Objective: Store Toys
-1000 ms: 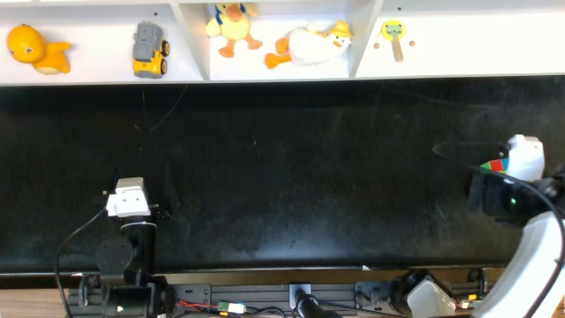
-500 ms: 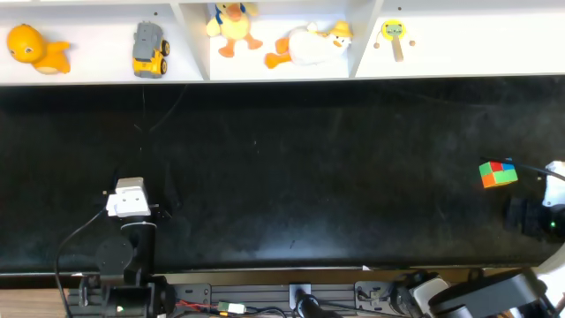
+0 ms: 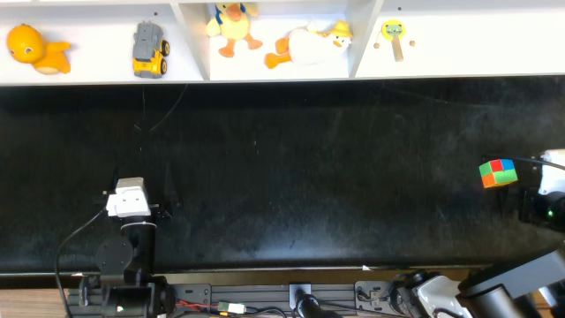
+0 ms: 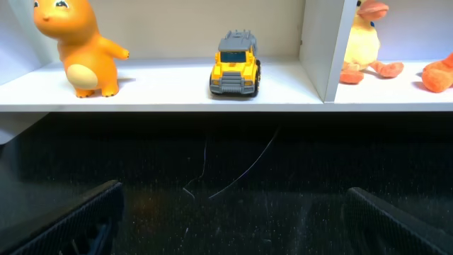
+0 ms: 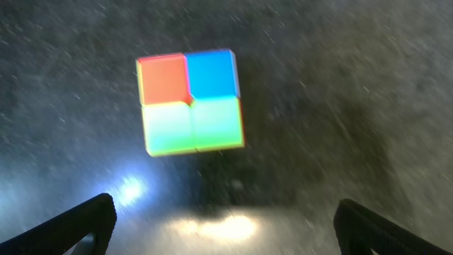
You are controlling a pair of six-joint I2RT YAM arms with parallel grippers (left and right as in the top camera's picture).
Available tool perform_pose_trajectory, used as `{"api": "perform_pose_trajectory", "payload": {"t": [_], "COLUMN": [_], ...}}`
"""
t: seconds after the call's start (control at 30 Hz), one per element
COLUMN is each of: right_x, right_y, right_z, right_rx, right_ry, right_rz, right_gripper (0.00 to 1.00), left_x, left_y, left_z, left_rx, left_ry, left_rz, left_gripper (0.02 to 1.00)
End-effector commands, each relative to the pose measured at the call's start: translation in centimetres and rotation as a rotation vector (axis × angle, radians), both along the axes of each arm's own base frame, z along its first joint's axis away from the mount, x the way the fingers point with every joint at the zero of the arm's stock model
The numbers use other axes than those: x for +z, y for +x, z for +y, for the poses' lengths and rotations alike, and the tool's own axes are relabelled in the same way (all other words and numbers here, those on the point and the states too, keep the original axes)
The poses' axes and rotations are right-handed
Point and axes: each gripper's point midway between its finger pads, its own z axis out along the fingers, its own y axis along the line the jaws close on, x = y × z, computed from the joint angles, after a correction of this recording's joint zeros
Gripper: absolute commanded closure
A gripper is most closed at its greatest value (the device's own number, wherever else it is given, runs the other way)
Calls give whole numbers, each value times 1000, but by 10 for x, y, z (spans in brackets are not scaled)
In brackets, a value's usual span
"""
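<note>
Overall, the black, scuffed desk point(image 3: 282, 177) spans the full width. At its near left stands the left arm point(image 3: 130, 199); the left jaws are spread wide, hold nothing and face the shelf. Near the right edge, the multicoloured cube point(image 3: 498, 173) lies flat on the desk, just ahead of the right arm point(image 3: 549, 181). The right jaws are spread wide and clear of the cube.

A white shelf point(image 3: 477, 49), divided into compartments, runs along the far edge.
- Left compartment: orange figure point(image 3: 35, 49), yellow truck point(image 3: 150, 50).
- Middle compartment: yellow duck point(image 3: 233, 26), white duck point(image 3: 309, 46).
- Right compartment: small yellow toy point(image 3: 393, 37).
</note>
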Motion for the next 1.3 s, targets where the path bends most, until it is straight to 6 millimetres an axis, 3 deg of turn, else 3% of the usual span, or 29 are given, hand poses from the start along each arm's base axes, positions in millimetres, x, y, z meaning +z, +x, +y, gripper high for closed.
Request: {"api": "perform_pose_trajectory", "payload": {"t": [0.03,0.4,0.87,1.1,1.3], "right_x": [5,-12,-29,-32,-33], "right_y": [25,38,29,38,35], "right_z": [13,19,22,21,18], "right_rx": [32,-7,0,37,31], "right_ry": [60,100,87,19,1], "right_rz": [-94,-40,68,96,121], "right_gripper": [5,3,5,14,16], "left_x": [1,1,1,1,1], "left_y": [0,0,0,0,0], "left_z": [-1,-1,-1,-1,-1], "left_rx": [-6,-6,-6,-6,-6], "left_ry": [15,15,15,15,15], "left_rz": [-4,-4,-4,-4,-4], "left_gripper": [20,20,23,20,23]}}
